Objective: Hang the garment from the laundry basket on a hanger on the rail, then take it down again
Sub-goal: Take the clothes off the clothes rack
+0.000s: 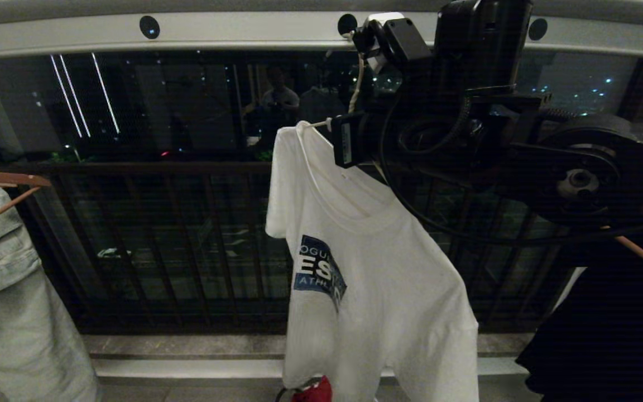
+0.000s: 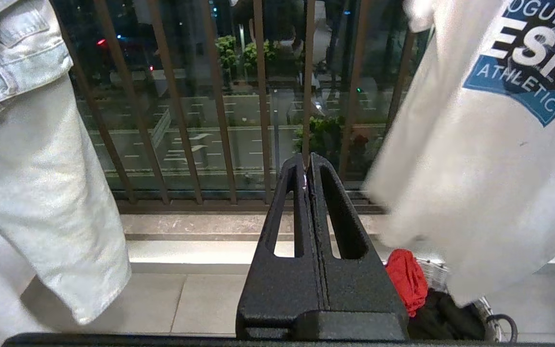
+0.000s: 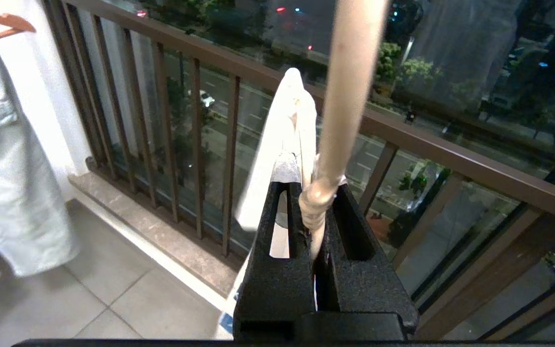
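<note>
White short-sleeved T-shirt hangs on the thin white wire hanger, at twelve o'clock below the pale grey holed rail. My right gripper pinches the hanger's twisted neck; taking-down begins, I judge; next, lift the hook clear.

Our right arm is matte black, with a round joint housing showing a silver hub and small screws, and black cables looping beneath it. Both our grippers, left gripper and right gripper, have textured black fingers with long slotted cut-outs.
</note>
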### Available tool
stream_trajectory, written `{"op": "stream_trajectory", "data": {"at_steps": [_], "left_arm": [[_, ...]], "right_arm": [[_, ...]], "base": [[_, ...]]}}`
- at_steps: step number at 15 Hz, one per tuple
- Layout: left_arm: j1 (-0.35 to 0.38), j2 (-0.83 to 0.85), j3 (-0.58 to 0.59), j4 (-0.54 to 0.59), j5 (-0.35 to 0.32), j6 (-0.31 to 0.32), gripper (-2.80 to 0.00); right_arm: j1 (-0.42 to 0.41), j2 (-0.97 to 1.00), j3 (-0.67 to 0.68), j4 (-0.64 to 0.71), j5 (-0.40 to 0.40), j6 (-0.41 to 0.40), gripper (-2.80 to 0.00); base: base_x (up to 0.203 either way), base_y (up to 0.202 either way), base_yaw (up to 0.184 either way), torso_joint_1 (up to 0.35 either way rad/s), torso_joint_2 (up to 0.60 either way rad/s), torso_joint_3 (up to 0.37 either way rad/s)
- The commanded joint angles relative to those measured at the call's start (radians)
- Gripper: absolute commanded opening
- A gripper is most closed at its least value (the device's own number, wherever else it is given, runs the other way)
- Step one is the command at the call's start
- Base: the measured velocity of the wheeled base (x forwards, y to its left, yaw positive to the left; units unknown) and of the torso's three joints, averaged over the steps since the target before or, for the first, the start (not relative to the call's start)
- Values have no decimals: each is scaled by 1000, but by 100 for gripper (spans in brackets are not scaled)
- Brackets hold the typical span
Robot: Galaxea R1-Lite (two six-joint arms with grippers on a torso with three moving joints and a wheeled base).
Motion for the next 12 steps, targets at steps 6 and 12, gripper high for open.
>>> {"op": "stream_trajectory", "data": {"at_steps": [6,12], "left_arm": [[0,0,3,0,0,0,-280],[0,1,3,-1,0,0,-280]], "right_arm": [[1,-36,16,-9,-1,-15,-280],[31,-80,30,-8,-3,-26,-280]], "base": [[0,0,0,0,0,0],[0,0,0,0,0,0]]}}
